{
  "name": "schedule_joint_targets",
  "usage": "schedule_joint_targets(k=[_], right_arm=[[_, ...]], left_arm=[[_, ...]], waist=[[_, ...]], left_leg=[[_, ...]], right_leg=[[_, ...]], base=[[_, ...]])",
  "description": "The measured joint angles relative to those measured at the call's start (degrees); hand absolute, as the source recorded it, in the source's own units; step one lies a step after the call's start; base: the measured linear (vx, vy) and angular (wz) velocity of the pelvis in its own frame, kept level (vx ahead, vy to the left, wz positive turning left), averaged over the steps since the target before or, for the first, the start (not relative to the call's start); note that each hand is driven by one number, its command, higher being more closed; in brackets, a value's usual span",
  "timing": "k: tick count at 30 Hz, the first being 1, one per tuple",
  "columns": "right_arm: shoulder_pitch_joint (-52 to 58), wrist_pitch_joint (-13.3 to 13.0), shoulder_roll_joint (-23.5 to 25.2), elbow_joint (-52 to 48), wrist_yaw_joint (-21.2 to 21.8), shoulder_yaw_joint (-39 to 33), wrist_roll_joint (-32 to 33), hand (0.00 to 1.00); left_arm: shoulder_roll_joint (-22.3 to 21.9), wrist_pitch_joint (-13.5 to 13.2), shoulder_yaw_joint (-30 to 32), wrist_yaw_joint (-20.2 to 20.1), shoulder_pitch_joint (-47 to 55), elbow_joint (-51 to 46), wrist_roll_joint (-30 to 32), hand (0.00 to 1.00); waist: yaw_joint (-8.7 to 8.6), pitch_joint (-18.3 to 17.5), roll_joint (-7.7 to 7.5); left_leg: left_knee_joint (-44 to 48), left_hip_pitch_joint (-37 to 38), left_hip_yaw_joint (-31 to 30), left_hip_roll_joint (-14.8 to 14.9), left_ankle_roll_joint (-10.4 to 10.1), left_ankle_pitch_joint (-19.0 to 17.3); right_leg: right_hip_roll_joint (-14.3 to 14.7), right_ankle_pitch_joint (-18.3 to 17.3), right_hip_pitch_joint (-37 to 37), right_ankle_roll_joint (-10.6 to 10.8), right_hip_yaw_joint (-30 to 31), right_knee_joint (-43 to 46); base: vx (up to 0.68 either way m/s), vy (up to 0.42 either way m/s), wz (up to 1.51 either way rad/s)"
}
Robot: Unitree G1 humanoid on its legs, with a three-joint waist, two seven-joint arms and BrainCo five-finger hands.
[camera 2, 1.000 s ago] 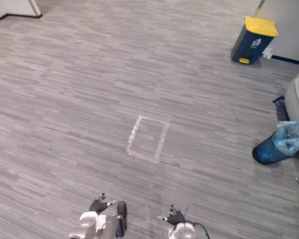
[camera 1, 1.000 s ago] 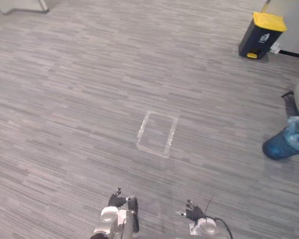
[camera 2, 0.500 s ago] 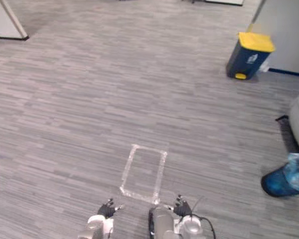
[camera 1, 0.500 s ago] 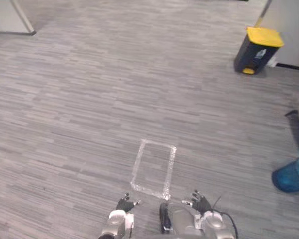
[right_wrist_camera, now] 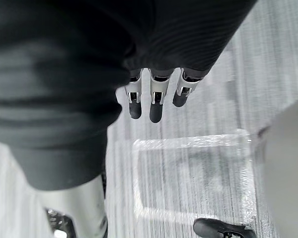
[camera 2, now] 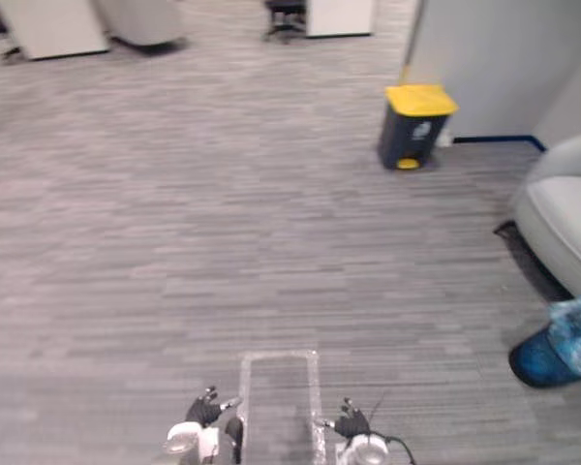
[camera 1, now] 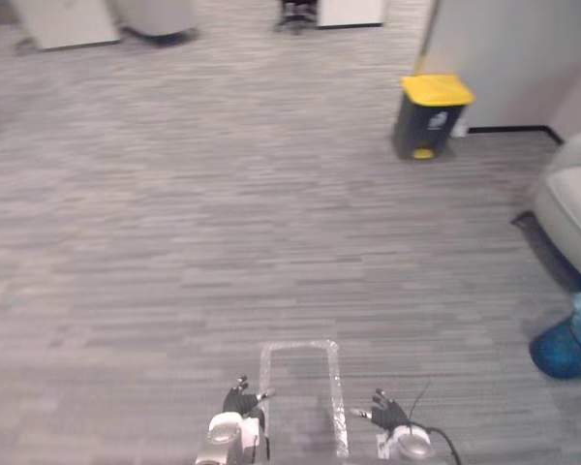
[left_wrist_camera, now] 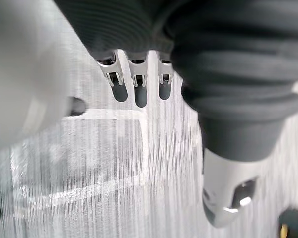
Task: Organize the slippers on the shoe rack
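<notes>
My left hand [camera 1: 240,401] and right hand [camera 1: 388,415] hang low at the bottom edge of the eye views, both above grey carpet floor. In the left wrist view the left hand's fingers [left_wrist_camera: 139,91] are straight and hold nothing. The right hand's fingers [right_wrist_camera: 156,99] are likewise straight and empty in the right wrist view. Between the two hands on the floor lies a rectangle of clear tape [camera 1: 334,387], which both wrist views show below the fingers [left_wrist_camera: 114,114] [right_wrist_camera: 188,142].
A dark bin with a yellow lid [camera 1: 429,116] stands by a grey wall at the upper right. A grey armchair [camera 1: 573,199] and a blue container with a blue bag [camera 1: 566,349] are at the right edge. White furniture [camera 1: 63,21] lines the far side.
The camera has moved: the tape rectangle has slid down to the bottom edge, the bin has shifted left, and more of the far furniture and armchair has come into view. Both hands stay low and empty.
</notes>
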Motion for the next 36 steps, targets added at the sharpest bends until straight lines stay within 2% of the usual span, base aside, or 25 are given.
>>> schedule_joint_targets(k=[1, 2, 3, 5, 7, 8, 9, 12, 14, 15, 16, 17, 18, 19, 20, 22, 24, 25, 27, 28, 29, 32, 33, 35, 36], right_arm=[[-0.2, 0.0, 0.1, 0.2, 0.0, -0.1, -0.1, 0.00], [-0.8, -0.1, 0.1, 0.3, 0.0, 0.0, -0.2, 0.00], [-1.0, -0.2, 0.1, 0.3, 0.2, 0.0, -0.3, 0.00], [-1.4, -0.5, -0.3, -0.1, 0.2, 0.0, -0.3, 0.00], [-1.4, -0.6, -0.6, -0.2, 0.2, 0.0, -0.3, 0.00], [-1.5, -0.6, -0.7, -0.2, 0.1, -0.1, -0.3, 0.00], [-1.5, -0.6, -0.9, -0.3, 0.2, -0.1, -0.3, 0.00], [-1.3, -0.7, -3.9, 0.7, 0.0, -1.5, 0.1, 0.00], [-1.3, -0.7, -3.8, 0.7, -0.1, -3.1, 0.1, 0.00], [-0.8, -0.6, -3.2, 0.4, -0.1, -4.5, 0.1, 0.00], [0.0, -0.6, -2.3, -0.6, 0.0, -4.3, 0.1, 0.00], [0.6, -0.6, -1.8, -1.1, 0.0, -4.0, 0.0, 0.00], [1.2, -0.6, -1.7, -2.2, 0.0, -3.7, 0.1, 0.00], [2.1, -0.7, -2.2, -2.9, 0.0, -3.2, 0.1, 0.00], [2.0, -0.6, -2.3, -3.0, -0.1, -3.5, 0.2, 0.00], [1.8, -0.5, -2.2, -3.4, -0.2, -3.4, 0.2, 0.00], [2.0, -0.4, -2.0, -3.6, -0.2, -3.8, 0.2, 0.00], [2.0, -0.4, -2.0, -3.6, -0.2, -3.9, 0.2, 0.00], [2.0, -0.4, -2.1, -3.3, -0.2, -4.0, 0.2, 0.00], [2.0, -0.5, -2.2, -2.9, -0.2, -4.2, 0.2, 0.00], [1.4, -0.3, -2.6, -1.0, -0.3, -4.2, 0.1, 0.00], [1.4, -0.1, -0.5, 0.3, 0.0, -3.9, 0.0, 0.00], [1.3, 0.0, 0.0, 0.5, 0.0, -3.9, -0.1, 0.00], [0.5, 0.0, -0.3, 1.6, 0.0, -3.9, -0.3, 0.00], [0.2, 0.0, -0.7, 1.9, 0.0, -3.9, -0.3, 0.00]], left_arm=[[0.8, 0.1, -0.8, 0.1, 0.0, 0.5, 0.1, 0.00], [1.8, 0.0, -1.5, 0.1, 0.1, 1.4, 0.2, 0.00], [2.2, 0.1, -1.5, 0.1, 0.1, 2.1, 0.2, 0.00], [3.1, 0.3, -2.4, 0.2, 0.2, 3.8, 0.2, 0.00], [3.7, 0.3, -3.5, 0.1, -0.4, 4.0, 0.2, 0.00], [3.7, 0.3, -3.6, 0.0, -0.6, 4.0, 0.2, 0.00], [3.7, 0.3, -3.5, 0.0, -0.7, 4.1, 0.2, 0.00], [1.0, 0.6, -4.0, -0.4, 0.2, 4.2, 0.3, 0.00], [0.4, 1.0, -3.9, -0.9, 0.1, 4.2, 0.3, 0.00], [-0.2, 1.0, -2.7, -1.1, 0.1, 3.9, 0.3, 0.00], [-0.8, 1.0, -0.9, -1.2, 0.0, 2.2, 0.3, 0.00], [-1.0, 1.0, 0.4, -1.2, 0.4, 1.0, 0.3, 0.00], [-1.7, 1.0, 1.8, -1.3, 0.9, -0.1, 0.3, 0.00], [-3.2, 0.9, 3.3, -1.3, 2.0, -2.1, 0.3, 0.00], [-3.7, 0.8, 3.8, -1.4, 2.2, -2.6, 0.3, 0.00], [-4.3, 0.9, 4.3, -1.4, 2.3, -3.1, 0.2, 0.00], [-4.5, 0.6, 4.7, -1.4, 2.2, -3.5, 0.1, 0.00], [-4.6, 0.4, 4.9, -1.4, 2.1, -3.4, 0.1, 0.00], [-4.8, 0.1, 4.5, -1.2, 2.0, -3.3, 0.0, 0.00], [-4.7, 0.1, 4.0, -1.1, 2.1, -3.2, 0.0, 0.00], [-4.3, -0.1, 2.6, -1.0, 2.2, -3.3, -0.1, 0.00], [-0.8, -0.1, 1.5, -0.9, 1.7, -1.1, -0.2, 0.00], [0.2, 0.0, 1.5, -0.9, 1.6, -0.8, -0.4, 0.00], [1.2, 0.1, 0.8, -0.8, 1.6, 0.2, -0.5, 0.00], [1.7, 0.3, 0.4, -0.7, 1.7, 0.8, -0.5, 0.00]], waist=[[0.04, -0.1, -0.17], [0.17, 0.4, 0.75], [0.26, 0.7, 1.19], [-0.31, 0.6, 2.38], [-0.86, 0.5, 2.47], [-1.13, 0.5, 2.44], [-1.58, 0.7, 1.67], [-2.35, 0.2, 6.09], [-2.49, 0.4, 6.56], [-2.61, 0.8, 5.85], [-2.56, 1.5, 4.80], [-2.33, 1.4, 4.09], [-2.05, 1.4, 3.96], [-1.49, 0.9, 4.81], [-1.21, 0.9, 5.08], [-1.32, 0.9, 5.09], [-0.67, 1.0, 4.70], [-0.67, 1.1, 4.64], [-0.30, 1.1, 4.57], [-0.28, 1.0, 4.80], [0.26, 0.7, 5.00], [0.32, -0.8, 1.58], [0.31, -1.0, 0.66], [0.36, -0.8, 0.92], [0.31, -0.6, 1.56]], left_leg=[[-1.3, 1.9, 2.3, 0.4, 0.5, -0.3], [-4.1, 6.0, 5.8, 1.3, 0.7, -0.4], [-6.0, 8.5, 7.5, 1.7, 0.8, -0.5], [-10.1, 13.0, 10.8, 2.9, 0.8, -0.5], [-11.4, 13.9, 12.3, 3.4, 0.8, -0.5], [-11.9, 14.1, 13.2, 3.4, 0.8, -0.5], [-12.4, 14.9, 14.3, 2.4, 0.4, -0.7], [-14.1, 16.9, 15.1, 4.0, -0.4, -0.6], [-12.1, 17.5, 14.6, 4.6, -0.9, -0.3], [-7.2, 17.2, 14.6, 5.5, -1.7, -0.8], [1.8, 15.3, 14.5, 7.2, -3.9, -2.2], [9.3, 12.7, 14.3, 8.5, -4.7, -2.8], [18.2, 9.4, 13.1, 10.4, -4.6, -2.6], [29.2, 4.5, 10.2, 13.0, -4.5, 0.3], [32.7, 3.3, 9.4, 13.3, -4.0, -0.6], [33.1, 1.2, 9.5, 12.4, -2.4, -6.2], [23.0, 0.6, 9.0, 10.1, -1.2, -8.8], [19.9, 0.5, 7.9, 9.1, -1.2, -8.9], [3.0, 0.0, -4.7, 2.3, -2.1, -7.5], [0.1, 0.4, -7.6, 1.5, -2.4, -6.7], [1.3, 0.3, -7.5, 0.8, -2.2, -3.7], [0.9, 2.1, -1.1, -0.3, -0.6, -5.8], [0.0, 3.5, 1.2, -0.3, -0.4, -5.9], [-2.4, 6.8, 4.5, 0.0, -0.3, -5.9], [-3.7, 9.6, 6.2, 0.3, -0.2, -5.9]], right_leg=[[0.1, 1.7, -1.2, 1.1, 0.3, 2.4], [0.3, 3.7, -3.1, 1.8, -0.7, 6.2], [0.1, 3.0, -4.1, 1.6, -2.9, 7.7], [0.1, -0.4, -7.5, 0.5, -13.1, 7.5], [1.6, -0.9, -9.9, 0.2, -18.5, 3.5], [2.2, -0.2, -11.1, -0.1, -20.7, 0.3], [2.5, 5.3, -12.3, -3.1, -24.3, -5.4], [4.6, 6.7, -10.5, -3.4, -24.4, -6.8], [5.0, 6.5, -9.0, -3.4, -24.4, -6.8], [5.0, 6.3, -6.9, -3.5, -24.4, -7.1], [4.9, 5.5, -4.7, -3.9, -24.3, -7.6], [4.9, 4.3, -3.6, -4.5, -23.8, -8.1], [5.5, 2.8, -2.9, -5.3, -23.0, -7.8], [6.9, 1.6, -2.4, -6.0, -20.9, -7.1], [7.2, 1.0, -1.8, -6.8, -18.9, -6.6], [7.0, 1.0, -0.4, -7.5, -14.0, -6.9], [5.6, 0.5, -0.6, -6.9, -9.4, -6.9], [5.3, 0.2, -0.6, -6.6, -8.2, -6.9], [3.4, -1.3, -1.0, -4.4, -2.3, -6.9], [3.3, -1.7, -1.2, -3.5, -1.1, -6.9], [3.0, -3.2, -1.1, -1.9, 2.2, -5.7], [0.3, -1.2, -2.9, -0.3, 2.6, -4.3], [0.0, 0.2, -4.1, 1.0, 3.0, -3.1], [0.5, 2.8, -5.8, 2.6, 1.9, 0.5], [0.6, 3.3, -7.0, 2.9, -1.0, 2.7]], base=[[0.29, 0.228, -1.37], [0.26, 0.206, -1.41], [0.20, 0.155, -1.64], [0.14, 0.090, -1.16], [0.11, -0.020, -0.54], [0.15, -0.087, -0.48], [0.15, -0.083, -0.41], [0.19, -0.070, -0.39], [0.15, -0.128, -0.21], [0.09, -0.171, -0.02], [0.04, -0.174, -0.06], [-0.03, -0.166, -0.19], [-0.02, -0.096, -0.55], [0.05, -0.018, -0.80], [0.11, 0.064, -0.99], [0.19, 0.122, -1.08], [0.23, 0.202, -1.22], [0.25, 0.251, -1.25], [0.29, 0.304, -1.23], [0.30, 0.334, -1.38], [0.32, 0.337, -1.16], [0.35, 0.292, -1.03], [0.41, 0.287, -1.01], [0.31, 0.200, -0.97], [0.28, 0.144, -0.98]])
